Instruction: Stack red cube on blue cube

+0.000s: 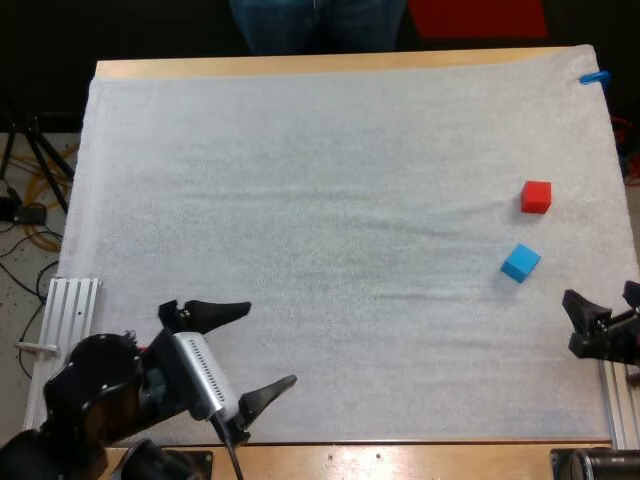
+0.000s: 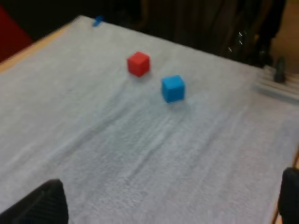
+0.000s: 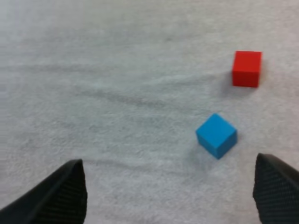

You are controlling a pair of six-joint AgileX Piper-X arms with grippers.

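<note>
- While both cubes sit free on the white mat (image 1: 300, 200), nothing is lifted, so the step in hand is judged to be the reach for the red cube (image 1: 536, 196)
- That cube rests toward the mat's far right; the blue cube (image 1: 520, 263) lies near it but apart, a little closer to the robot and slightly leftward
- The right gripper (image 1: 603, 305) hovers at the mat's right edge near the blue cube, its two black fingers spread wide with nothing between them; as the closer arm it looks the sensible one to use
- The left gripper (image 1: 270, 345) sits at the near left, well apart from both cubes, its fingers likewise splayed and empty; it is best kept clear
- From the right wrist camera the blue cube stands between the gripper and the red one, so the approach should travel above it rather than sweep through at mat height and knock it
- The red cube looks roughly square to that camera, so the fingers should straddle two opposite flat faces, descend from above, centred, and close only once the pads are level with the cube's middle
- The mat looks soft and rippled, so pressing the fingertips into it could drag the cloth and shift either cube
- The blue cube appears turned corner-on, which the wrist will probably need to match at placement
</note>
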